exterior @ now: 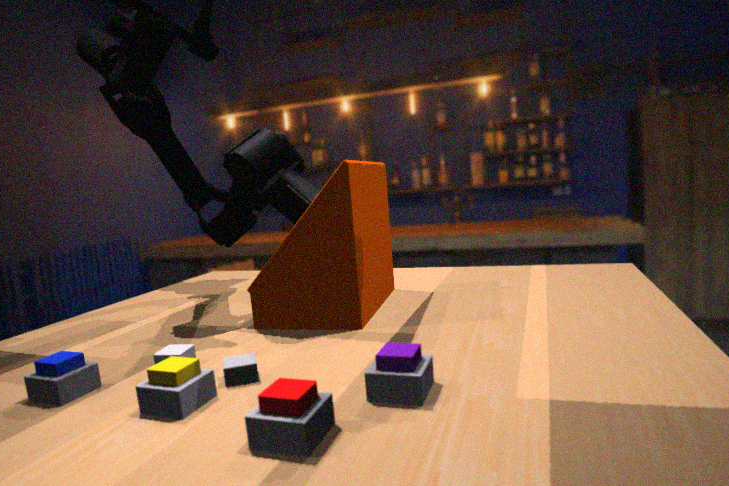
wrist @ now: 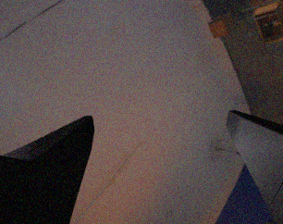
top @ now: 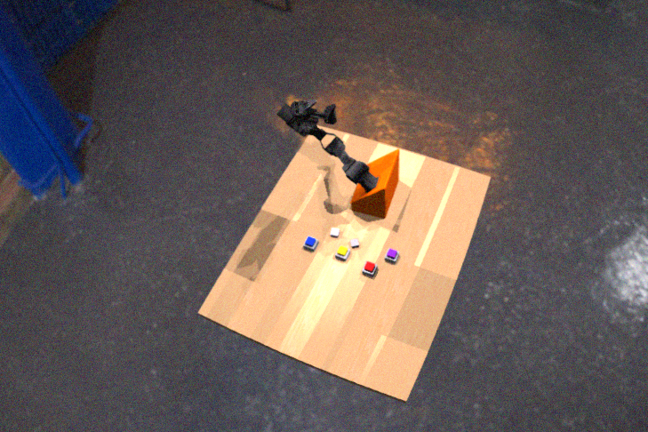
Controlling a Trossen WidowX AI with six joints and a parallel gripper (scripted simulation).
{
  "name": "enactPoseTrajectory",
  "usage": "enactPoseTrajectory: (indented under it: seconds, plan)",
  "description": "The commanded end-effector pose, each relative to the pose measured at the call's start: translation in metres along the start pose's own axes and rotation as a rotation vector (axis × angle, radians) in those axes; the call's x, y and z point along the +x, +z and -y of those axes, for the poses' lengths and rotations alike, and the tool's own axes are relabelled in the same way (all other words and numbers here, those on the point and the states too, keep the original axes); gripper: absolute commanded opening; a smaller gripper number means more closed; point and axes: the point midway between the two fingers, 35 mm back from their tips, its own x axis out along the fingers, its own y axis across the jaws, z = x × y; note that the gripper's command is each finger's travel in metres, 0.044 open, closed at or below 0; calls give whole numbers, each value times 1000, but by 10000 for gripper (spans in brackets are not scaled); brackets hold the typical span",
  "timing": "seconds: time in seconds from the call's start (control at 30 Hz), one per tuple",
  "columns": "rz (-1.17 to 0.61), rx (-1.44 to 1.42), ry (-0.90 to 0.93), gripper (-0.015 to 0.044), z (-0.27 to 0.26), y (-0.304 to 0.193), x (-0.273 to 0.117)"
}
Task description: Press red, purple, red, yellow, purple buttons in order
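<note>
Four buttons on grey bases sit on the wooden table (top: 334,331) (exterior: 577,343): red (top: 369,266) (exterior: 288,396), purple (top: 392,252) (exterior: 398,356), yellow (top: 341,250) (exterior: 173,370) and blue (top: 310,241) (exterior: 59,362). All stand unpressed. My gripper (top: 371,185) (wrist: 163,120) is open and empty. It hangs in the air at the back of the table, behind a tall orange wedge (top: 383,190) (exterior: 331,257), well away from the buttons. In the exterior view the gripper is high at the upper left, clear of the wedge. The wrist view shows both fingers wide apart against a dim, plain surface of the room.
A white block (top: 334,232) (exterior: 174,350) lies behind the yellow button. A pale grey-pink block (top: 354,243) (exterior: 240,366) lies between the yellow and purple buttons. The wedge stands between the arm and the buttons. A blue structure (top: 19,111) stands on the floor far left.
</note>
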Motion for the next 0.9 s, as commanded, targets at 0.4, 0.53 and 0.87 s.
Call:
enactPoseTrajectory:
  seconds: [0.4,0.53,0.87]
  plan:
    - [581,-25,-226,400,-32,174,66]
    - [758,-50,-384,400,-23,237,72]
    - [1060,-121,-940,400,33,377,48]
